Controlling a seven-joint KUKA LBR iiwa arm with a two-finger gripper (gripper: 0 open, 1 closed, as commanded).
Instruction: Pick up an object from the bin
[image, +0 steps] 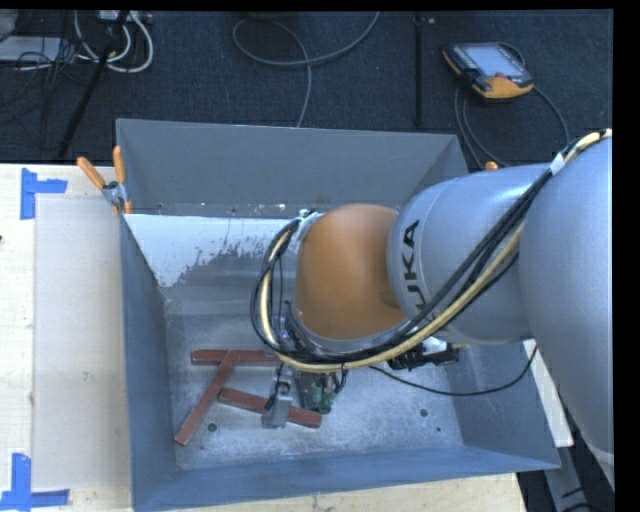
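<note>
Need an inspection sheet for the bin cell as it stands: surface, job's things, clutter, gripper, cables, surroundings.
Surface: grey metal bin, floor scuffed.
Job's things: three red-brown flat sticks on the floor's left half. The top stick lies level, the slanted stick runs down-left from it, and the lower stick leads under the gripper.
Clutter: nothing seen.
Gripper: the gripper is low over the lower stick's right part; contact cannot be told.
Cables: arm cables loop round the orange wrist cover.
Surroundings: dark floor beyond the bin, with loose cables and an orange-and-black handheld device.
</note>
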